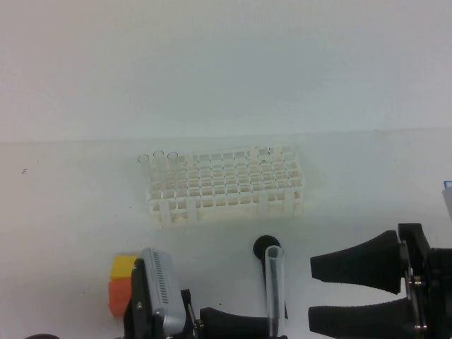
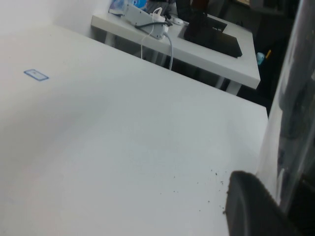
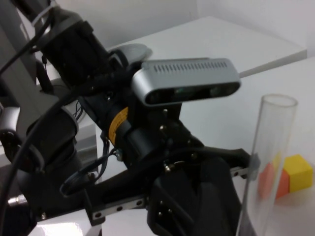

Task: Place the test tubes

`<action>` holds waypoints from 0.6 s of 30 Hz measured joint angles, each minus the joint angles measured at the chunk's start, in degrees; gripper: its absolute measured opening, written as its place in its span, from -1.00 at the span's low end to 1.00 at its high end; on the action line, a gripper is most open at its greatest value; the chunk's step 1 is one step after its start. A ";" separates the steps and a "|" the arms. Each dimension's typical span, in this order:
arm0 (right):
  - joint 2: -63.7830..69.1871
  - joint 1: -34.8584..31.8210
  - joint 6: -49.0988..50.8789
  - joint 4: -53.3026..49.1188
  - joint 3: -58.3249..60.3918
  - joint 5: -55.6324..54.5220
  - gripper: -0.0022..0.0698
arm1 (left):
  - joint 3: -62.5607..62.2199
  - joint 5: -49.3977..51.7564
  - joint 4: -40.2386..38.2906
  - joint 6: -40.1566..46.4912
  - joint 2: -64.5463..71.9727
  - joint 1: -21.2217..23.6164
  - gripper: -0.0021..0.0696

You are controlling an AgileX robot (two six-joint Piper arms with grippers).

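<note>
Standing upright on the robot's side of the rack (image 1: 226,191), a clear tube (image 1: 272,282) is clamped low down by the left gripper (image 1: 272,323), while the right gripper (image 1: 314,291) hangs just beside it, jaws spread wide and empty, and three tubes (image 1: 158,166) fill the rack's far left corner

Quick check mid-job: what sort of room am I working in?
Likely a lab-style workbench: a white table, a tube rack, another desk with cables. The left gripper, near edge, holds a test tube; right gripper beside it, jaws open.
</note>
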 joint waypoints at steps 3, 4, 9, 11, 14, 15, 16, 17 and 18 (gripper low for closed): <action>0.98 0.74 -1.52 0.39 -0.22 0.00 0.32 | -0.37 -0.11 -0.11 -0.40 0.00 0.00 -0.64; 1.42 1.03 -1.68 0.41 -0.51 0.00 0.32 | -0.47 -0.11 -0.11 -0.40 0.00 0.00 -0.64; 3.80 2.49 -2.38 0.52 -2.42 -0.94 0.33 | -0.50 -0.11 -1.02 -0.53 0.00 0.00 -0.64; 4.97 3.18 -2.49 0.52 -3.83 -1.42 0.33 | -0.50 -0.11 -1.32 -0.53 0.00 0.00 -0.64; 6.76 4.57 -2.49 0.62 -6.20 -1.57 0.33 | -0.50 -0.01 -2.27 -0.53 0.00 0.00 -0.64; 7.23 4.99 -2.49 0.72 -7.05 -1.57 0.33 | -0.43 -6.90 -3.45 -1.05 0.00 0.00 -0.94; 7.87 5.47 -2.49 0.74 -7.87 -1.57 0.33 | -0.50 -0.03 -2.95 -0.80 0.00 0.00 -0.64; 8.55 5.84 -2.49 0.74 -8.66 -1.57 0.33 | -0.50 -0.03 -3.14 -1.25 0.00 0.00 -0.64; 9.14 6.13 -2.60 0.74 -9.27 -1.64 0.33 | -0.50 -0.03 -3.31 -1.85 0.00 0.00 -0.64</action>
